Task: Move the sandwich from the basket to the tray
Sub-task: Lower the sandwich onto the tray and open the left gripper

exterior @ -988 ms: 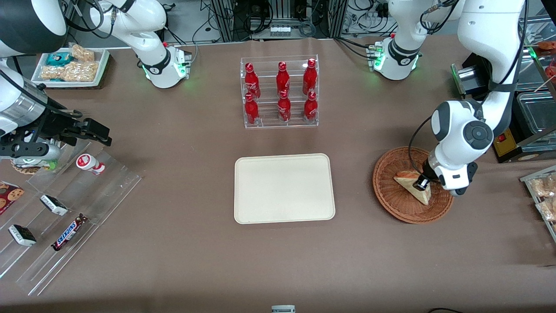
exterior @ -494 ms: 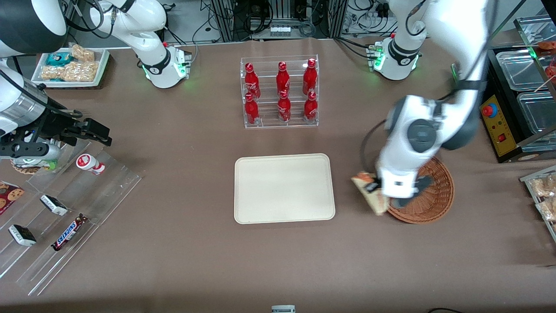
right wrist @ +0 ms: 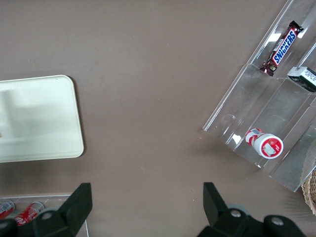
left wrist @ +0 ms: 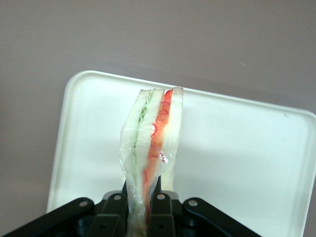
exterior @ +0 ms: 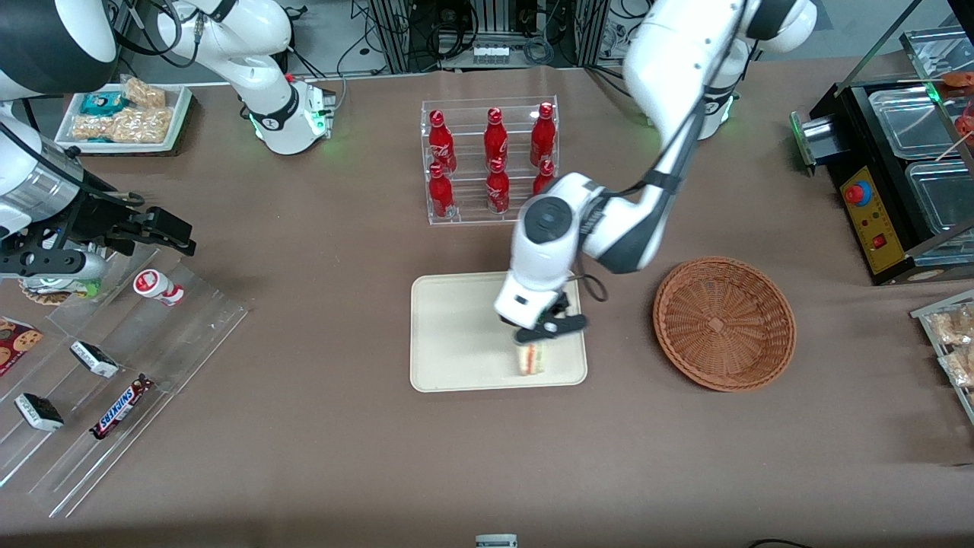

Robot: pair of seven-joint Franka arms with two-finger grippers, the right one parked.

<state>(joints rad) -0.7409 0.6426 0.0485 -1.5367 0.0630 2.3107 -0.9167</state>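
Observation:
My left gripper is shut on the sandwich and holds it over the cream tray, near the tray's corner closest to the basket and the front camera. In the left wrist view the sandwich stands on edge between the fingertips, its green and red filling layers showing, with the tray underneath. I cannot tell whether the sandwich touches the tray. The round wicker basket sits beside the tray toward the working arm's end and holds nothing.
A clear rack of red bottles stands farther from the front camera than the tray. Clear stepped racks with snack bars lie toward the parked arm's end. A black box with a red button and snack packets lie toward the working arm's end.
My left gripper has carried the sandwich out of the basket and sideways to above the tray. The basket is now empty.

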